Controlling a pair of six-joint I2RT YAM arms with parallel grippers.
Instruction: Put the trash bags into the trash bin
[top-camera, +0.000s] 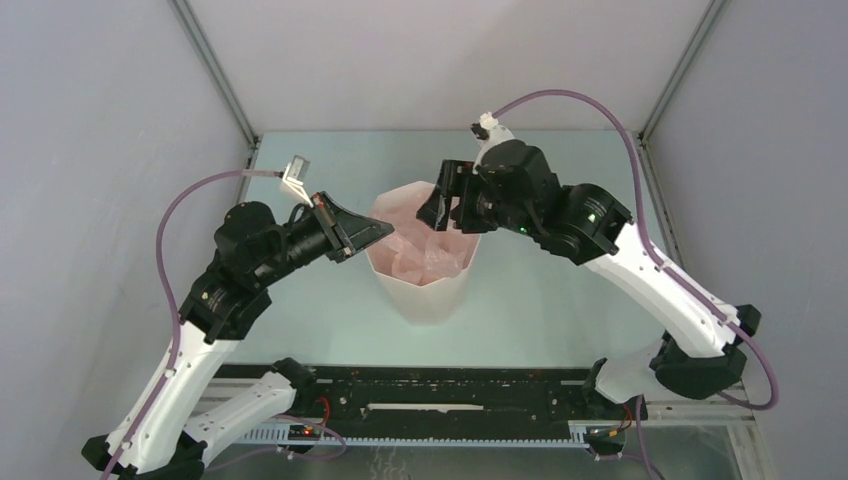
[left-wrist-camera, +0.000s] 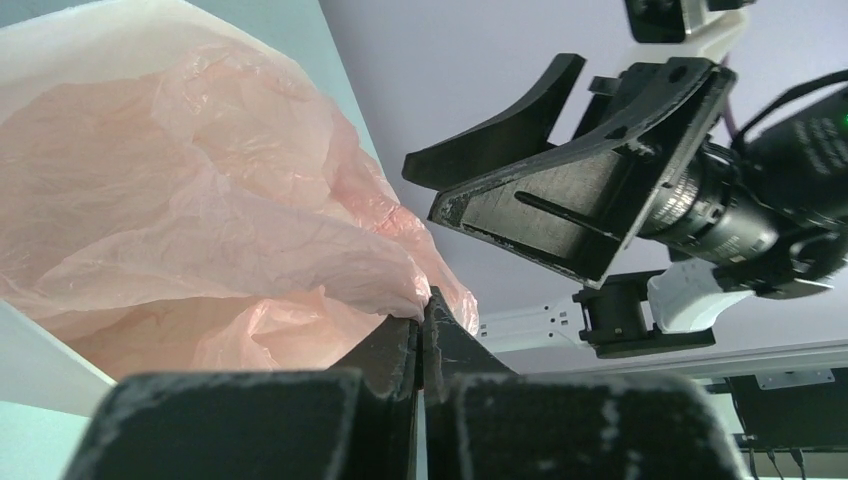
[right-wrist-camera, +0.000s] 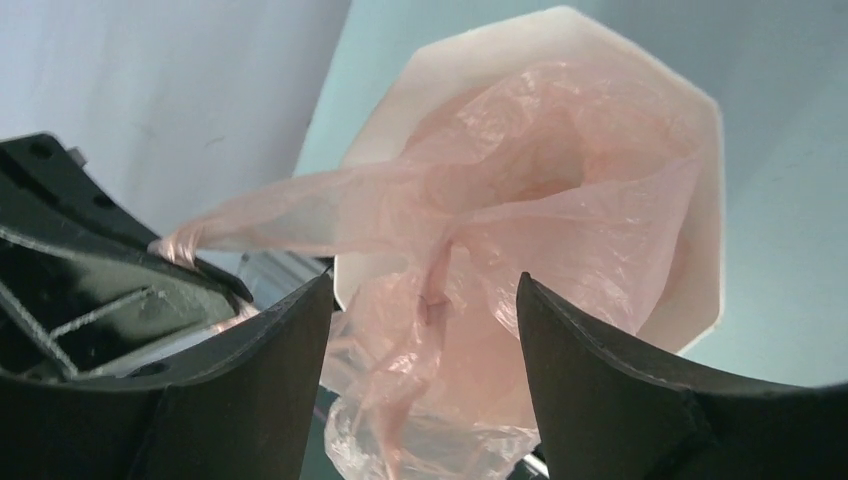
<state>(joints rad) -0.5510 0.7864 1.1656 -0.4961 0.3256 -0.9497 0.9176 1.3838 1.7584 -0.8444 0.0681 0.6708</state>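
The thin pale-pink plastic bag (top-camera: 428, 248) lies mostly inside the white faceted plastic bin (top-camera: 425, 300). At its nine o'clock rim the left gripper (top-camera: 383, 231) pinches a bag edge. The right gripper (top-camera: 447, 207), jaws wide, hovers at one o'clock. Tucking the edge in seems left.

Pale blue-green bench (top-camera: 560, 290), matte, enclosed by plain grey walls: back wall (top-camera: 450, 60), left wall (top-camera: 90, 120), right wall (top-camera: 770, 150). Slanted metal left frame post (top-camera: 215, 70) and right frame post (top-camera: 684, 65) at the far corners. Along the near edge, a black mounting rail (top-camera: 450, 395), with a white slotted cable duct (top-camera: 440, 435) just in front and red wires (top-camera: 322, 405) near its left end. Glossy clear panel (top-camera: 690, 455) at the near right.
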